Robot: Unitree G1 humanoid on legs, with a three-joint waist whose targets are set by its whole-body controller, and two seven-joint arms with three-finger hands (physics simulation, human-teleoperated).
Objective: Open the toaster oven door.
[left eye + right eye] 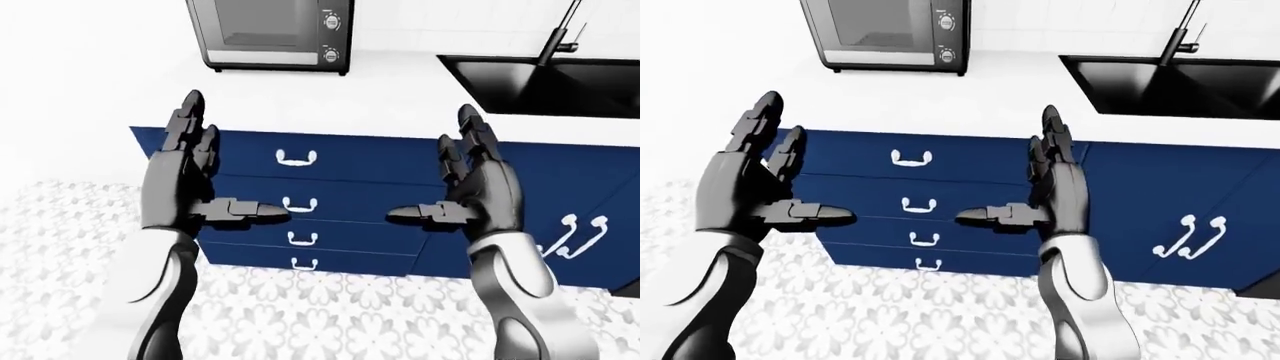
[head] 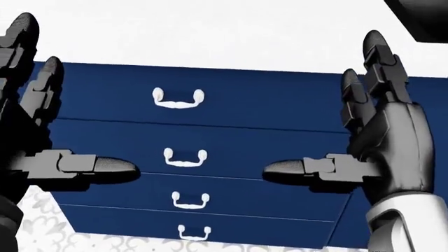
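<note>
Toaster oven [image 1: 272, 34] stands on the white table [image 1: 100, 82], at the top of the left-eye view, door apparently closed, though its upper edge is cut off. Sink [image 1: 545, 82] lies to the oven's right, set in the same table. Blue drawers [image 1: 330, 161] sit below the oven. Left hand [image 1: 185, 184] and right hand [image 1: 478, 187] are raised below the oven, before the drawers, fingers spread, thumbs pointing inward, holding nothing, well apart from the oven.
</note>
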